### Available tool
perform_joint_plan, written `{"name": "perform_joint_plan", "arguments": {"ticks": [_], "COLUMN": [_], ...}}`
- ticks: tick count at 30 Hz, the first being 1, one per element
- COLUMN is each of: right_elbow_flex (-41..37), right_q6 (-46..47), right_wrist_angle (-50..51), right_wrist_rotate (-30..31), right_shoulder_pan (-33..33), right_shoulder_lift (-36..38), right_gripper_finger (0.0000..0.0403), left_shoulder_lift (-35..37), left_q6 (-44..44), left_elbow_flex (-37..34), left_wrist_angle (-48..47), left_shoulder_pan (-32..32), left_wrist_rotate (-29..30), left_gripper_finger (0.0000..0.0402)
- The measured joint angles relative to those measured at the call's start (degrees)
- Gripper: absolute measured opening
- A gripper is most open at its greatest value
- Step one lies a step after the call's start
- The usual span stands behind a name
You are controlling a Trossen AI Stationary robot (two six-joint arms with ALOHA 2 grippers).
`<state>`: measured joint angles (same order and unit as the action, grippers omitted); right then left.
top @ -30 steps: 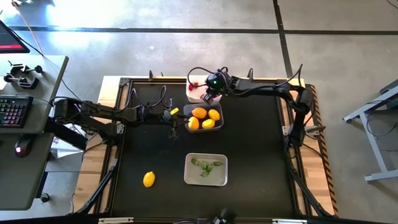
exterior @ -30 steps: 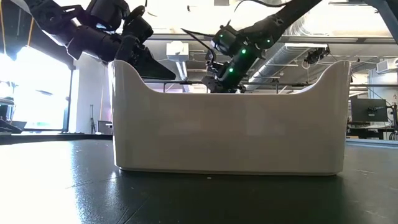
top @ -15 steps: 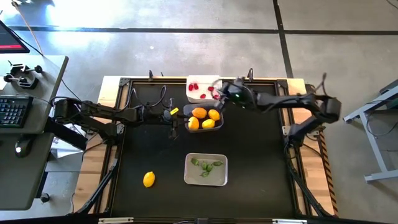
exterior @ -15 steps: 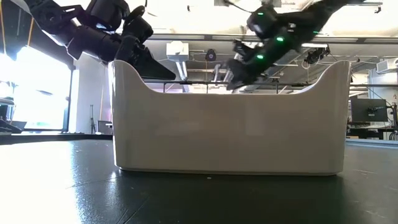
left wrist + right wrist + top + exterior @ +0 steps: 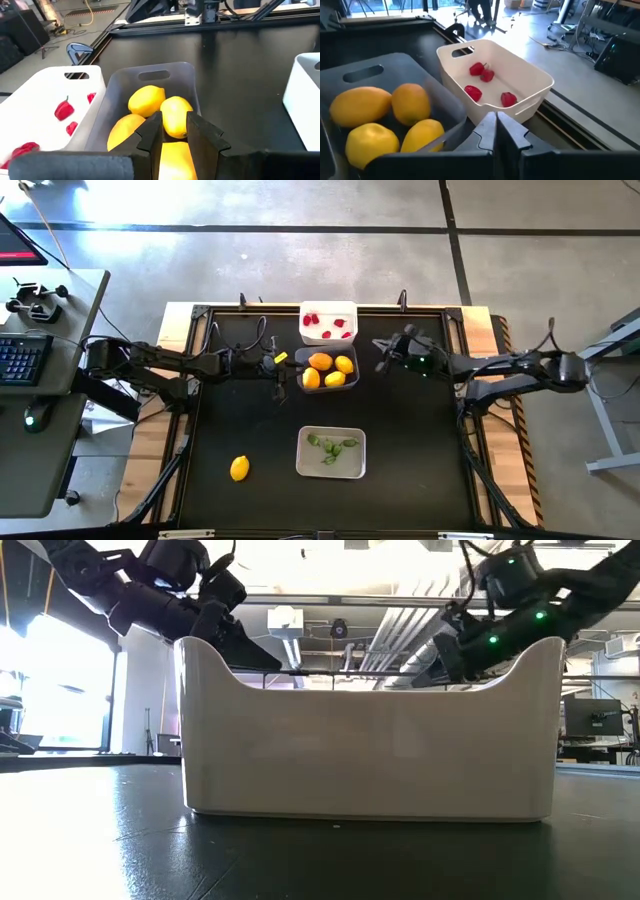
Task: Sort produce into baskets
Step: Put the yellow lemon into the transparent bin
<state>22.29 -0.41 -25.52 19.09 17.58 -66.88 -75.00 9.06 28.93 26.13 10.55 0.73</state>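
Note:
A white basket [image 5: 328, 323] at the table's far edge holds several small red peppers [image 5: 481, 70]. Just nearer, a translucent grey tray [image 5: 327, 370] holds several yellow lemons [image 5: 146, 100]. A pale tray [image 5: 331, 452] nearer still holds green leafy pieces [image 5: 330, 446]. One lemon [image 5: 240, 468] lies on the table at the near left. My left gripper [image 5: 175, 131] is open over the grey tray's left end, and a lemon [image 5: 175, 160] shows between its fingers. My right gripper [image 5: 496, 125] is shut and empty, right of the grey tray [image 5: 382, 357]. My left gripper comes level from the table's left, and its open fingers [image 5: 150, 135] stand on either side of a lemon [image 5: 175, 160] that lies in the grey tray. I cannot tell whether they touch it.
In the low view the pale tray's wall [image 5: 365, 740] fills the foreground, with both arms behind and above it. Bare black table lies to the right of the trays [image 5: 420, 440] and around the loose lemon. A desk with a keyboard [image 5: 20, 360] stands left of the table.
My right gripper has drawn away from above the white basket toward the table's right edge and a little nearer. Its arm has stretched out level, and the peppers in the basket now show.

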Motion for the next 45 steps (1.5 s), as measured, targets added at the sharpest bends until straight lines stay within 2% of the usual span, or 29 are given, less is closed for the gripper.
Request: {"name": "perform_joint_plan", "arguments": {"ticks": [8,16,19,27,33,39,45], "right_elbow_flex": [-0.7,-0.7,-0.7,-0.7,-0.7,-0.6,-0.6], "right_q6": [0.1,0.0,0.0,-1.1,-2.5,-3.1,-3.1], "right_wrist_angle": [0.0,0.6,0.6,0.6,0.6,0.6,0.9], "right_wrist_rotate": [0.1,0.1,0.1,0.1,0.0,0.0,0.0], "right_shoulder_pan": [0.1,0.1,0.1,0.1,0.1,0.1,0.1], "right_shoulder_lift": [3.0,2.9,2.9,2.9,2.9,2.9,2.9], "right_gripper_finger": [0.0,0.0,0.0,0.0,0.0,0.0,0.0], "left_shoulder_lift": [1.6,7.5,9.3,10.6,10.6,10.6,9.8], "left_q6": [2.0,-0.4,-3.1,-14.5,-32.7,-52.2,-58.3], "left_elbow_flex": [0.4,6.5,8.4,13.8,17.5,19.3,19.3], "left_wrist_angle": [-3.9,-28.0,-33.6,-51.0,-61.4,-67.5,-68.6], "left_shoulder_pan": [-2.2,-9.3,-13.4,-26.0,-35.4,-40.9,-41.9], "left_wrist_rotate": [-0.1,0.0,0.0,3.8,8.4,7.1,0.1], "left_gripper_finger": [0.0065,0.0007,0.0003,0.0001,0.0001,0.0039,0.0114]}}
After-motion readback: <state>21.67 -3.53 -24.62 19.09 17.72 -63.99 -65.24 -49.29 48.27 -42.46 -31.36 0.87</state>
